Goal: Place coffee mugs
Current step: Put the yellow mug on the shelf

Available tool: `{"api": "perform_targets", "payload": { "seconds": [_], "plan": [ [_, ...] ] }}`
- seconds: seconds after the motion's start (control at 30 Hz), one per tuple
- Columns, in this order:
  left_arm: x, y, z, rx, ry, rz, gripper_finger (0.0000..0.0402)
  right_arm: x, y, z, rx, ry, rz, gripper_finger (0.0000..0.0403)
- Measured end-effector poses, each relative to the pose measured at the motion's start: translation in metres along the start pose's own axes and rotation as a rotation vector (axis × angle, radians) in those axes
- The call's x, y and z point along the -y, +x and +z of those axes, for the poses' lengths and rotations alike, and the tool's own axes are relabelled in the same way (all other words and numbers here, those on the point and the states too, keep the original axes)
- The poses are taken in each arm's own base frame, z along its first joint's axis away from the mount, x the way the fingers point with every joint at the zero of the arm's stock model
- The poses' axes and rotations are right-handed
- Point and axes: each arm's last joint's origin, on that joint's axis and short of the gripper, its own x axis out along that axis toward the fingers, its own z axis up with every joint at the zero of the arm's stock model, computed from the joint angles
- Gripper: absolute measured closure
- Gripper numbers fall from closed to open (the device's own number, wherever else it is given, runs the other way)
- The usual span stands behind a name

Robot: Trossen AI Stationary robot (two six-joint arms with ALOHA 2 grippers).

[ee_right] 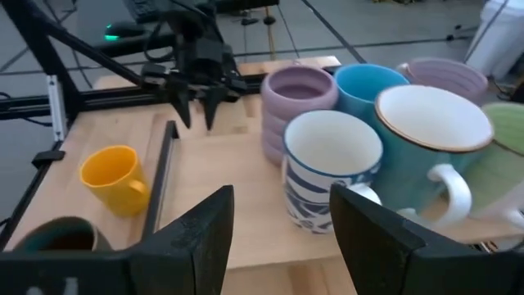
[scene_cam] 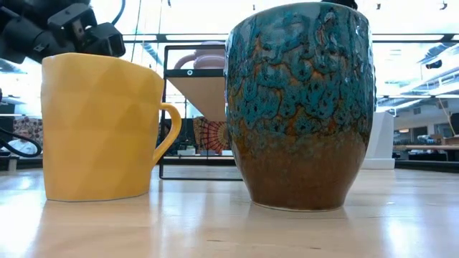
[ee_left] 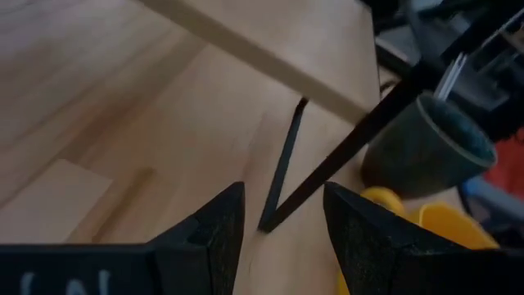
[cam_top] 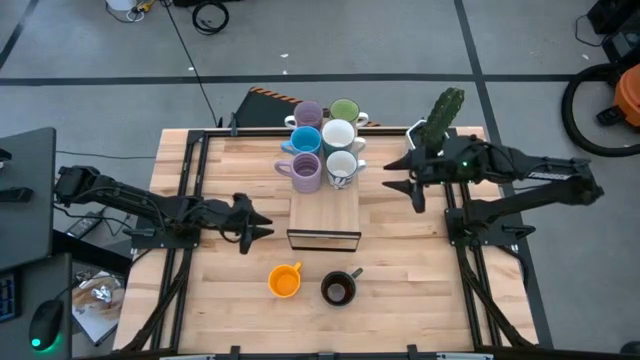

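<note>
My right gripper [cam_top: 414, 176] has bare table [cam_top: 400, 250] at lower right of frame. Six clustered mugs [cam_top: 322, 145] block upper centre; cactus pot [cam_top: 440, 118] crowds upper right.

I get bright, even overhead light; my low view glares white behind, perhaps windows; wrist views blur.

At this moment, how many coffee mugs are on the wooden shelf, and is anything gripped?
Six ceramic mugs cluster on the wooden shelf; nearest the right gripper is a white mug with blue pattern. Both the right and left gripper are open and empty. The orange mug and dark glazed mug remain on the table.
</note>
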Motion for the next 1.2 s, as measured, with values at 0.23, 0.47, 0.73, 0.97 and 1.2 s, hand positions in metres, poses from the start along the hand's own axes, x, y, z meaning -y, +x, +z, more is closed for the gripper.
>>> {"api": "perform_targets", "payload": {
  "seconds": [0.23,0.47,0.73,0.97,1.2],
  "plan": [
    [0.002,0.000,-0.004,-0.090,0.107,-0.104,0.0228,-0.012,0.003,0.001,0.015,-0.026,0.014,0.0195],
    [0.008,-0.002,-0.008,-0.137,0.091,-0.191,0.0228,-0.025,0.007,-0.010,0.010,-0.048,-0.055,0.0195],
    [0.033,-0.008,-0.012,-0.165,-0.018,-0.284,0.0228,-0.042,0.021,-0.037,0.042,-0.088,-0.077,0.0195],
    [0.070,-0.022,-0.004,-0.106,0.033,-0.302,0.0228,-0.052,0.025,-0.041,0.137,-0.147,-0.107,0.0195],
    [0.092,-0.038,-0.003,-0.107,0.057,-0.245,0.0228,-0.066,0.028,-0.046,0.117,-0.181,-0.093,0.0195]
  ]
}}
